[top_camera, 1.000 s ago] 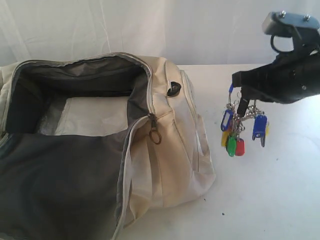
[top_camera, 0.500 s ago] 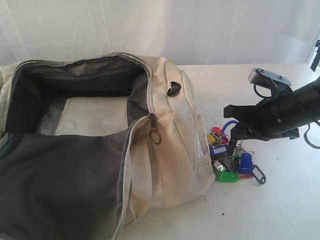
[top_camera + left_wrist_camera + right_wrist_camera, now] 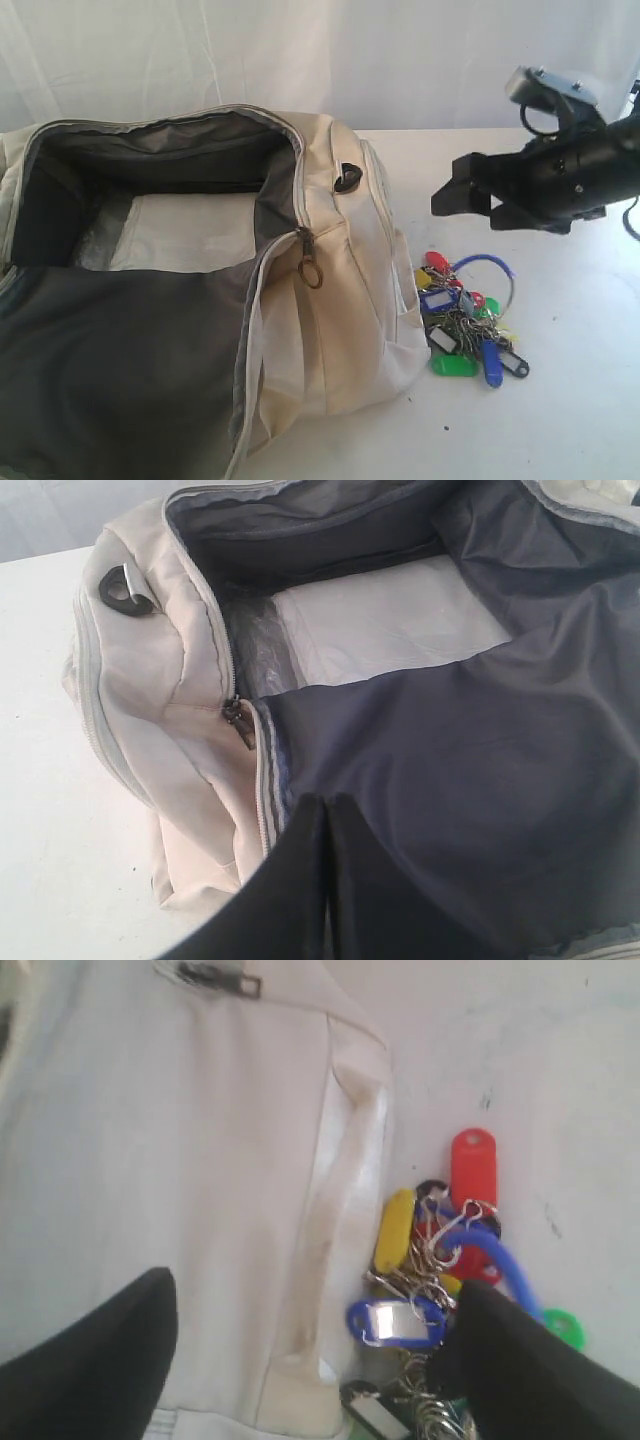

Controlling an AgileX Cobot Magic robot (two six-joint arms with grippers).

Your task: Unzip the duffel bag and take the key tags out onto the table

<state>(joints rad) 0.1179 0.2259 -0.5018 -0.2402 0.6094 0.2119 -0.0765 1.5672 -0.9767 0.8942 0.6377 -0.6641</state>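
The cream duffel bag (image 3: 340, 320) lies unzipped on the left of the white table (image 3: 560, 410), its dark grey lining (image 3: 130, 350) showing. The key tags (image 3: 465, 320) lie in a heap on the table against the bag's right end, blue loop on top. My right gripper (image 3: 470, 205) hovers open just above them, holding nothing. In the right wrist view the key tags (image 3: 430, 1260) lie beside the bag's strap (image 3: 335, 1210), between the spread fingers of the right gripper (image 3: 315, 1295). My left gripper (image 3: 325, 815) is shut over the lining flap (image 3: 480, 760); it is out of the exterior view.
A metal zipper pull (image 3: 310, 262) hangs at the bag's open corner, and a black D-ring (image 3: 347, 178) sits on its top edge. White curtain (image 3: 400, 50) backs the table. Bare tabletop (image 3: 580, 330) spreads right of the tags.
My right gripper came down with the key tags hanging from it, set them on the table, opened and rose clear. The tags now rest loose. The bag has not moved.
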